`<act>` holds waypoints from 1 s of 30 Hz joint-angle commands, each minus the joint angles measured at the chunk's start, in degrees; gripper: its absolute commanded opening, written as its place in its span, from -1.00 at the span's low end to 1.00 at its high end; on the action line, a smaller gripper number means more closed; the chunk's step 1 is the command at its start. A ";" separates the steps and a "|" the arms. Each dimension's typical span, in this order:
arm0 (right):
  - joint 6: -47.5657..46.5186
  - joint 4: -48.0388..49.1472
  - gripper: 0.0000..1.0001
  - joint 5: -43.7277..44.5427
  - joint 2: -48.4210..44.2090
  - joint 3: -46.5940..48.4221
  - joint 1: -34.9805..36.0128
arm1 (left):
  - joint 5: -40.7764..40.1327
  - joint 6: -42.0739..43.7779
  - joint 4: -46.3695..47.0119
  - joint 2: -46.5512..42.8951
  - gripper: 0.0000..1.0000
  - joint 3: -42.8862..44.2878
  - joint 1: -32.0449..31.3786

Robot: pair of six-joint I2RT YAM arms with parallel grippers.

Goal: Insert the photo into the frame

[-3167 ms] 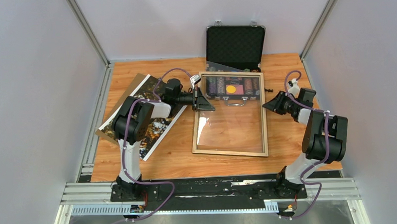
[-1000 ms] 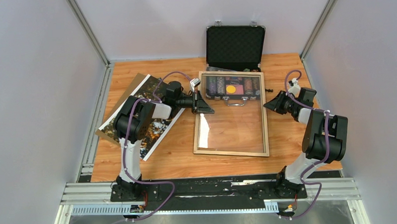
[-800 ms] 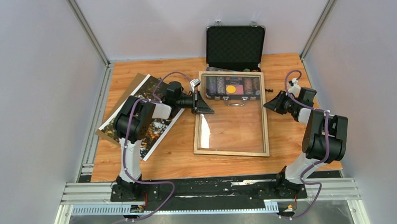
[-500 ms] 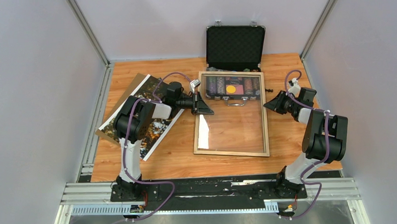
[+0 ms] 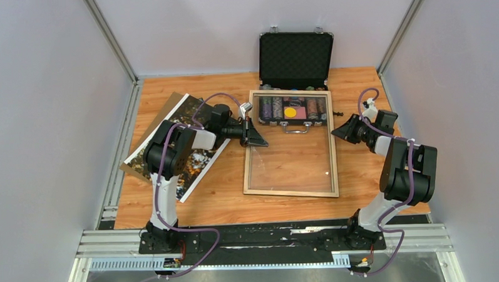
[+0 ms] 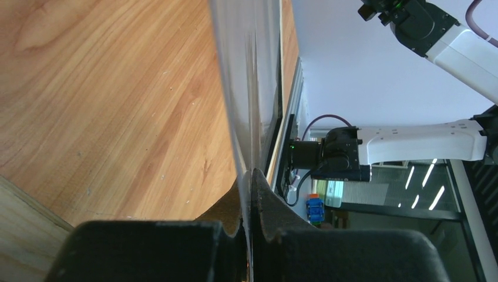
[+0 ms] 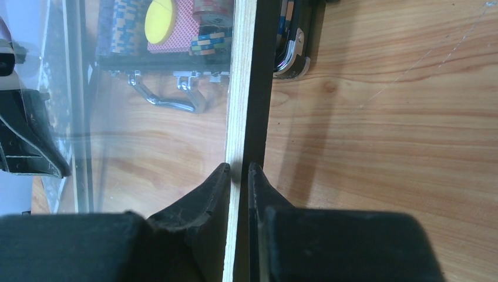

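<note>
The frame (image 5: 291,193), with light wood rails, lies in the middle of the table, its far end over the chip tray. My right gripper (image 5: 335,132) is shut on the frame's right rail; the right wrist view shows the rail (image 7: 242,88) pinched between the fingers of that gripper (image 7: 238,170). My left gripper (image 5: 259,140) is shut on the left edge of a clear glossy sheet (image 5: 291,161) that sits inside the frame. In the left wrist view the sheet (image 6: 249,70) runs edge-on out of the gripper (image 6: 249,177). The photo (image 5: 196,163) lies face up at the left, partly under my left arm.
A brown backing panel (image 5: 172,98) lies under the photo. An open black chip case (image 5: 296,56) stands at the back, its chip tray (image 5: 293,108) showing through the sheet. Grey walls enclose the table on three sides.
My left gripper has shifted slightly and the clear sheet it holds has tilted down; the bright glare along its left side is gone. The right arm and frame have not moved.
</note>
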 commanded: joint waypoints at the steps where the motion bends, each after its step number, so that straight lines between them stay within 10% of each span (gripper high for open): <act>1: -1.02 0.41 -0.71 -1.48 -0.21 1.48 0.60 | 0.50 3.77 -2.27 0.61 -1.00 2.40 -0.92; 30: -1.02 0.41 -0.72 -1.48 -0.26 1.48 0.60 | -1.66 6.69 -7.00 0.04 -1.00 2.91 -0.98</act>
